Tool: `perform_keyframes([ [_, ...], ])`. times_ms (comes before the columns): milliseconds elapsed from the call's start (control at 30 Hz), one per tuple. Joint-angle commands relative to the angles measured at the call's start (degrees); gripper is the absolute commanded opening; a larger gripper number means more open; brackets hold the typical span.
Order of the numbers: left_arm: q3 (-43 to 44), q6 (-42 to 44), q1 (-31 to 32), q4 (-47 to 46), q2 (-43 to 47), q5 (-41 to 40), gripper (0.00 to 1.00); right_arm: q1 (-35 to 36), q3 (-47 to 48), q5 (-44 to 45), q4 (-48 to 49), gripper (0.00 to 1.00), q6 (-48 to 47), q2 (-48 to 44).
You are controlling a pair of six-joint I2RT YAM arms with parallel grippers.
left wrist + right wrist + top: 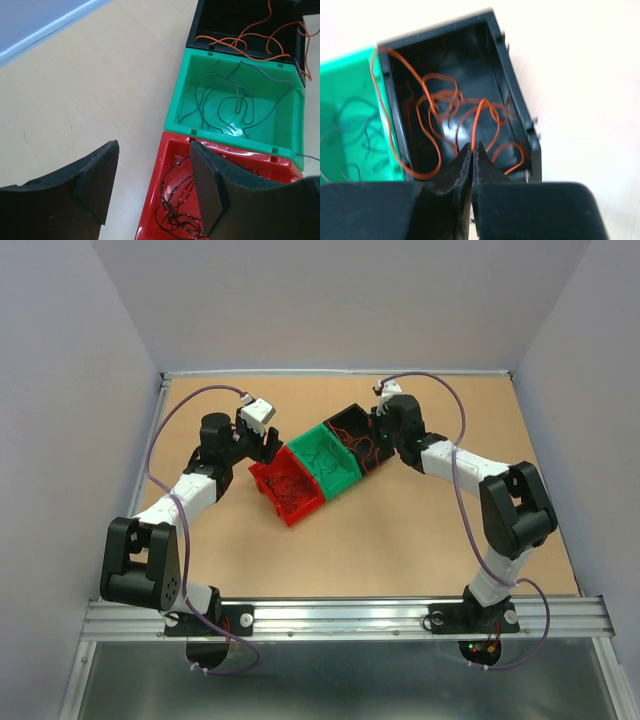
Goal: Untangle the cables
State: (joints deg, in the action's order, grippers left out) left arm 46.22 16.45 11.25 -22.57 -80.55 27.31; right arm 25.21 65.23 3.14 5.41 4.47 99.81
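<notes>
Right end effector (472, 147) is shut over the black bin (512, 100), an orange cable (473, 125) running into its tips; we cannot confirm a pinch. Left end effector (152, 172) hangs wide open and empty beside the red bin (149, 210), lower frame. We judge sorting mostly done: grey cables (235, 100) lie in the green bin (174, 107), but orange loops spill over the rim.

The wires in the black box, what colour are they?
The wires are orange. The right wrist view shows them best.

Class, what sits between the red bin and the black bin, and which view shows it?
The green bin, holding thin grey wires, sits between them; the top external view shows it.
</notes>
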Motion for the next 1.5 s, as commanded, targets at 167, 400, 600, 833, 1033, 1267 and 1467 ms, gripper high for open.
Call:
perform_keyframes([
  [167, 3.18, 0.95, 0.44, -0.9, -0.74, -0.5, 0.7, 0.28, 12.45, -2.08, 2.85, 0.01, -1.22, 10.66],
  [400, 3.53, 1.13, 0.62, -0.46, -1.1, -0.42, 0.7, 0.36, 17.91, -2.78, 2.33, 0.01, -0.43, 19.63],
  [600, 3.53, 1.22, 0.71, -0.46, -1.1, -0.15, 0.7, 0.28, 17.3, -4.72, 2.06, 0.09, -0.08, 19.64],
  [833, 3.18, 1.92, 0.88, -0.2, -0.4, 0.2, 0.7, 0.28, 15.28, -0.77, 1.71, 0.45, -0.6, 10.5],
  [1033, 2.92, 2.01, 0.88, -0.2, 1.27, -0.85, 0.7, 0.28, 9.92, 1.43, 1.8, 0.69, -0.87, 1.2],
  [1267, 0.55, -1.06, -0.52, -3.09, 8.03, -4.89, 0.76, 0.28, -1.76, 9.51, 4.78, 0.77, 8.08, -12.6],
  [1467, -3.85, -6.33, -4.99, -5.91, 20.24, -3.93, 0.9, 0.28, -22.66, 4.96, 17.32, 0.83, 12.14, -29.91],
])
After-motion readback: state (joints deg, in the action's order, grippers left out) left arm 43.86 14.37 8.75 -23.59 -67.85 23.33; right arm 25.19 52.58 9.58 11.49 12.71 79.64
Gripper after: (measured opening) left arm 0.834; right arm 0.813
